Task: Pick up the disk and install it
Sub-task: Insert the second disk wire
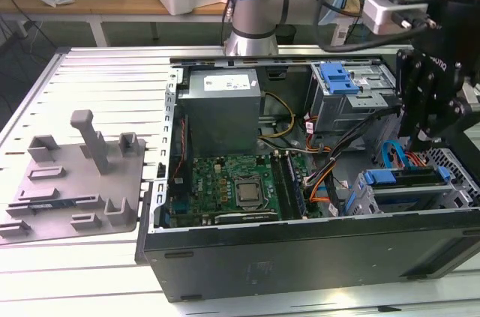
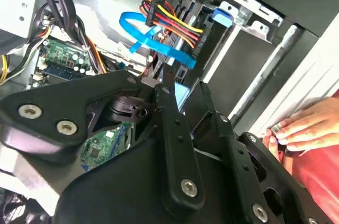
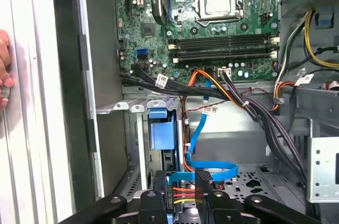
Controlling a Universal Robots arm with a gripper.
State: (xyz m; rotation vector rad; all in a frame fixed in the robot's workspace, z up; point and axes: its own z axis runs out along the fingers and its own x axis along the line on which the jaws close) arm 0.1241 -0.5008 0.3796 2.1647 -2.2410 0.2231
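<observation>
Black claw (image 1: 427,133) hangs over blue plastic drive carrier (image 1: 405,177) in open grey metal computer case (image 1: 300,249); claw part open.

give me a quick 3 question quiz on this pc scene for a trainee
1. True or false: a cooler is mounted on the motherboard's processor socket.
2. In the exterior view, where is the gripper?
A. at the left end of the computer case, by the power supply
B. at the case's right end, above the blue carrier frame
C. outside the case, over the grey fixture plate
3. What shows just outside the case wall in both wrist views?

Key
1. False, the socket is bare.
2. B
3. A person's hand.
</observation>
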